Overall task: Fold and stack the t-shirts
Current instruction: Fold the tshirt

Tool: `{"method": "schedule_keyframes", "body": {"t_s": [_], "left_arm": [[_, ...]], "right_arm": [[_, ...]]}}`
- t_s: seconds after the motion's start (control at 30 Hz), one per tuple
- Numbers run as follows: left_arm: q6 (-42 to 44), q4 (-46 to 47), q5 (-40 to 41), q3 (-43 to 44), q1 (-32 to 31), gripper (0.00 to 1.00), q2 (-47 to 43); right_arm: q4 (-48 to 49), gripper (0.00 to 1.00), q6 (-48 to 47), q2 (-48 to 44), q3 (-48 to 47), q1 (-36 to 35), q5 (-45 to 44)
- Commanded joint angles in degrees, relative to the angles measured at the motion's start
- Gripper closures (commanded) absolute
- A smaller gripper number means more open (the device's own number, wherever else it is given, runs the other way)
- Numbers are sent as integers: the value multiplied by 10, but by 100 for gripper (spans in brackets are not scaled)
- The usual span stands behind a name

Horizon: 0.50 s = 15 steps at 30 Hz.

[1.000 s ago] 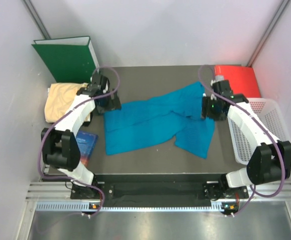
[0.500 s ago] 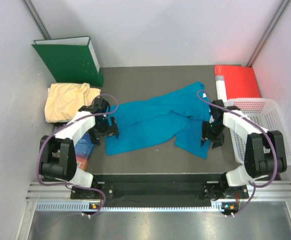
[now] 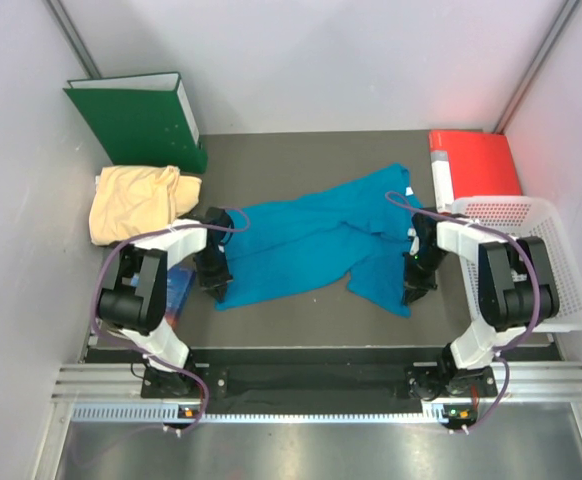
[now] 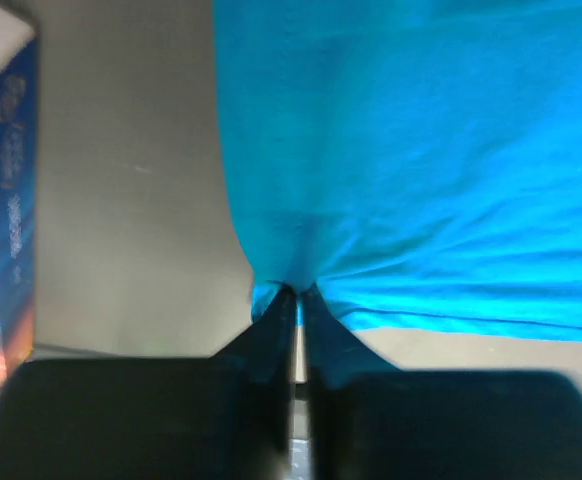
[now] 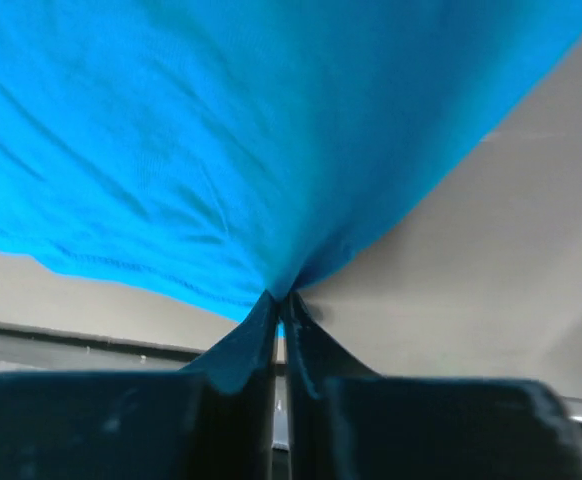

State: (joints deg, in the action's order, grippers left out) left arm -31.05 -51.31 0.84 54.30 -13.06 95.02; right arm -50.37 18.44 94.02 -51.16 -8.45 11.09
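Both grippers have dropped toward the lower edge since a second ago. From above, the left gripper (image 3: 214, 278) sits at the teal shirt's (image 3: 311, 240) lower-left corner and the right gripper (image 3: 412, 285) at its lower-right. The yellow shirt (image 3: 136, 200) lies folded at upper left.

Left wrist: jaws pinched tight on the teal hem.

Right wrist: likewise clamped on the hem.

You look to be starting a fold. Next, lift both corners and carry the lower edge up and away to fold the shirt over.

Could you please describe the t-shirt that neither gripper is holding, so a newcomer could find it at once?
Start at the green binder standing in the far left corner. Just in front of it lies the pale yellow-orange t-shirt, folded in a compact pile. Unlike the teal t-shirt spread mid-table, it is folded up and ungripped.
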Motion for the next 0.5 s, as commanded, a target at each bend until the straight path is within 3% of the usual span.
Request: {"method": "schedule_keyframes", "body": {"t_s": [0.0,0.27,0.47], "left_arm": [[-2,-18,19,19,-14,100,29],[4,-69,58,87,-18,100,-19],[6,-103,80,174,-18,100,-28]], "right_arm": [[15,100,-16,13,-11,-2,43],[-45,100,-29,-59,-66,-2,34],[-80,100,-41,-79,-157,2,17]]}}
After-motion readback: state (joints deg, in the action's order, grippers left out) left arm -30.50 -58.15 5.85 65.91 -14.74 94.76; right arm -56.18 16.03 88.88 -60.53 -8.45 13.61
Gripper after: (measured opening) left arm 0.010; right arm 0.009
